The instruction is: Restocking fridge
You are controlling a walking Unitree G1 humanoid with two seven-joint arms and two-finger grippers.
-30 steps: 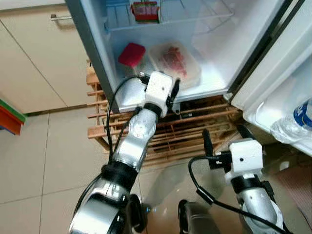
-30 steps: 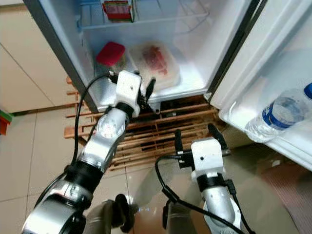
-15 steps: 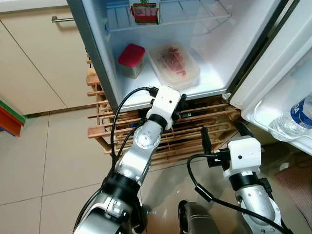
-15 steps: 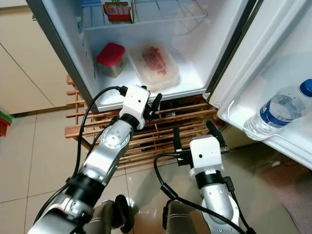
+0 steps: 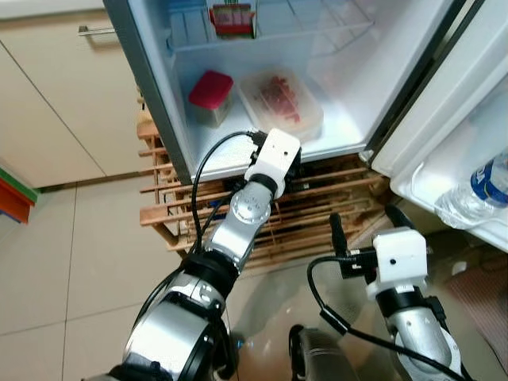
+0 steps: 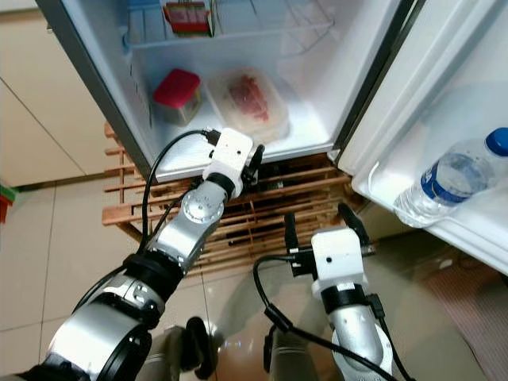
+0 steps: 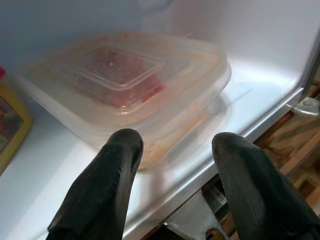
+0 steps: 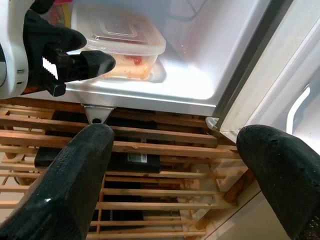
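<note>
Left wrist view: the tub (image 7: 125, 82), a clear lidded box with red food inside, lies flat on the fridge floor (image 7: 250, 95), and our left hand (image 7: 172, 187) hangs released just short of its near edge, fingers (image 7: 107, 190) spread and touching nothing. In the eye views the tub's (image 5: 281, 101) long axis runs from the fridge's (image 5: 349, 79) front lip back toward the rear wall, slanted a little toward our left, one short end facing the opening. We judge the tub placed and the letting-go step done; the next move calls for nudging the tub straighter with the left hand.

A red-lidded jar (image 5: 211, 98) stands just beside the tub on our left, and a carton (image 5: 232, 17) sits on the wire shelf (image 5: 317, 28) above. Our right hand (image 5: 366, 229) idles released, low before the wooden rack (image 5: 317, 214) under the fridge. A water bottle (image 6: 452, 178) lies in the door shelf (image 6: 444, 230) on our right.
</note>
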